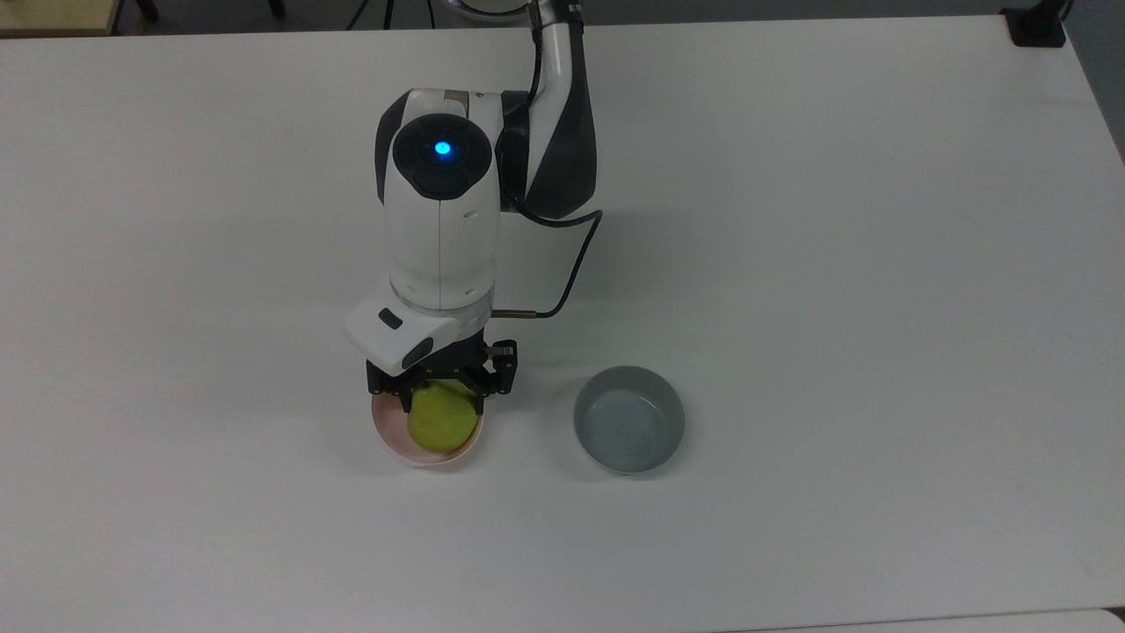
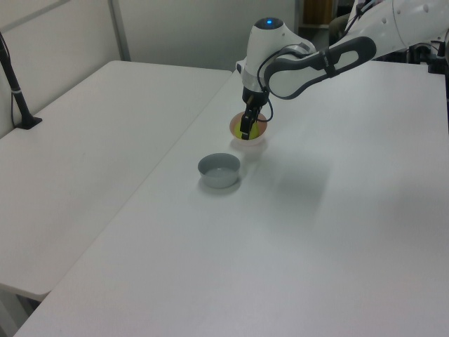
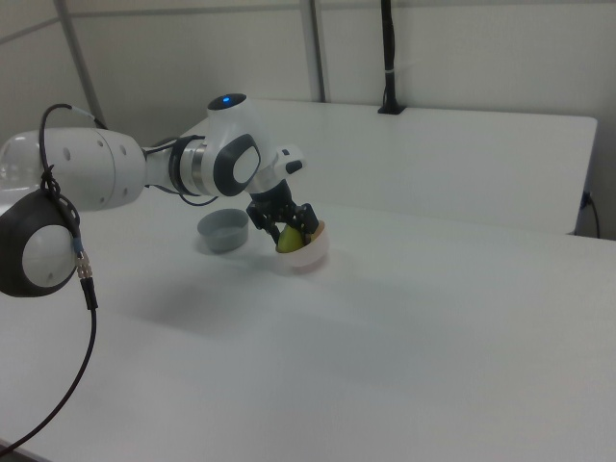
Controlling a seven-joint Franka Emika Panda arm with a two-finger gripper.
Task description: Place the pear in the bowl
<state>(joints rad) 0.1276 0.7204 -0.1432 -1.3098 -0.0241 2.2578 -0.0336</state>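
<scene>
top view, left to right: the pink bowl [image 1: 387,440] sits on the white table [image 1: 879,264], and the pear [image 1: 442,420] lies inside its rim, directly beneath the gripper [image 1: 442,391], whose two fingers pinch the fruit from either side. well apart to the top view's right stands the grey bowl [image 1: 628,419], holding nothing. the pear hangs straight below the end effector, so the coming move is judged to be a release. the stem is hidden by the fingers; the long axis appears roughly vertical, though this cannot be confirmed. in the right view the pear [image 3: 289,239] sits low within the pink bowl [image 3: 310,255]; contact with its floor cannot be told.
</scene>
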